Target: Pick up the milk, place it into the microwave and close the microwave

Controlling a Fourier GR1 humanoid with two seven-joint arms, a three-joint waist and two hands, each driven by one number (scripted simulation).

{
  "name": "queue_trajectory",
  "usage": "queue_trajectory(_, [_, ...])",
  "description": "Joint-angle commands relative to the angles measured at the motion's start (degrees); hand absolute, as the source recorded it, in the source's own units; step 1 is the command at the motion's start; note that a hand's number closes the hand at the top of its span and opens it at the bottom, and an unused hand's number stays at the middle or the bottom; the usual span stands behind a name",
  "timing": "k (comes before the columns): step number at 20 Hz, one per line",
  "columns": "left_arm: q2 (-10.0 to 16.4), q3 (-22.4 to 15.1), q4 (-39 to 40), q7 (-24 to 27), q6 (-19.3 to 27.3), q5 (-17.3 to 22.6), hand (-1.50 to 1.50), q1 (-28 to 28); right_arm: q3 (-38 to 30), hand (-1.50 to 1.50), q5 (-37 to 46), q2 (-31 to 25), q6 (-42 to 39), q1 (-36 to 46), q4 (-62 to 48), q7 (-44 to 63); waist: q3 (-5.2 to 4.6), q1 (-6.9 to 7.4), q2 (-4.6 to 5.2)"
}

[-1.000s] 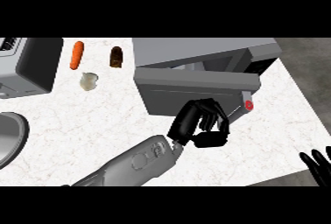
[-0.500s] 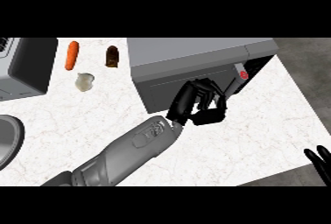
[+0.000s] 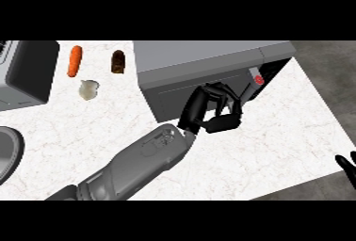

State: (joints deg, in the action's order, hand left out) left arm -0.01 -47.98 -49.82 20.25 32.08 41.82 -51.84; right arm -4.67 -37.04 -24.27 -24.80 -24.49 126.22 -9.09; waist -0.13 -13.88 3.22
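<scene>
Head view: the left hand (image 3: 208,113) presses the door (image 3: 169,98) of the grey box microwave (image 3: 201,59) at 12 o'clock, fingers loosely bent, clasping nothing. The milk carton, apparently inside, is out of view. The right hand (image 3: 345,167) rests at 4 o'clock, fingers apart. Step: closing. Next: let go of door.

We see the marble counter (image 3: 278,141) lit brightly and evenly. The microwave (image 3: 201,54) has a pale top and a darker front, so the light falls from above. Its control panel at the upper right is black. Soft highlights run along the grey left forearm (image 3: 139,160).
</scene>
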Motion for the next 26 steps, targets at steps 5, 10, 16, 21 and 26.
queue_trajectory(5, [0.0,4.4,6.9,1.5,1.0,4.5,1.5,-3.6,-0.5,-1.5,-2.8,-0.8,-0.1,0.8,0.9,0.9,0.07,-0.94,1.16])
queue_trajectory(10, [0.0,3.6,6.5,4.7,2.8,5.5,1.5,-3.6,-0.4,-1.5,-4.4,-2.5,-1.8,1.6,1.7,1.7,0.06,-1.34,1.28])
queue_trajectory(16, [0.0,3.8,6.5,7.2,3.6,7.7,1.5,-3.5,0.2,-1.5,-5.9,-3.2,-2.6,2.1,2.4,2.3,0.04,-1.46,1.55])
queue_trajectory(21, [0.0,3.1,7.5,9.5,3.9,8.4,1.5,-2.5,0.3,-1.5,-7.2,-4.2,-3.6,2.1,3.6,2.8,0.02,-2.09,1.9])
queue_trajectory(26, [0.0,2.8,7.5,10.4,4.2,9.6,1.5,-3.6,0.8,-1.5,-7.6,-4.2,-3.2,2.7,4.6,3.1,0.01,-2.37,1.97])
